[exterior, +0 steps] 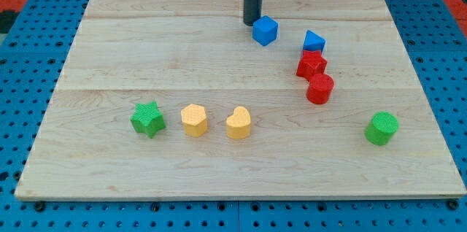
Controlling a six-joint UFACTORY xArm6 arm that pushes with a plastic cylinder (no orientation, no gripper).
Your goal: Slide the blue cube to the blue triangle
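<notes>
Board (109, 177) edge came first, at the view's bottom, bare wood ahead of the nearest row. Taking the blue cube as the landmark throughout: the green star (148, 119), the yellow hexagon-like block (194, 120) and the yellow heart-shaped block (238, 122) sat in a line far below it and to its left, well out of play. The green cylinder (381, 128) stood far below and well to its right. Nearer up, the red cylinder (319, 88) and the red star-like block (311, 64) were stacked up the view, touching or nearly so, below and right of the cube.

Then the action: the blue cube (265, 30) sat near the view's top, and the blue triangle (314, 41) lay close on its right and slightly lower, a clear gap of wood between them. My tip (252, 22) was planted just at the cube's upper left, touching or a hair off, too close to call. A bare rod, nothing to open or close, holding nothing.

By my reckoning the job was nearly done but not finished: cube close, not yet against the triangle. A short push rightward and slightly down looked like all that remained.
</notes>
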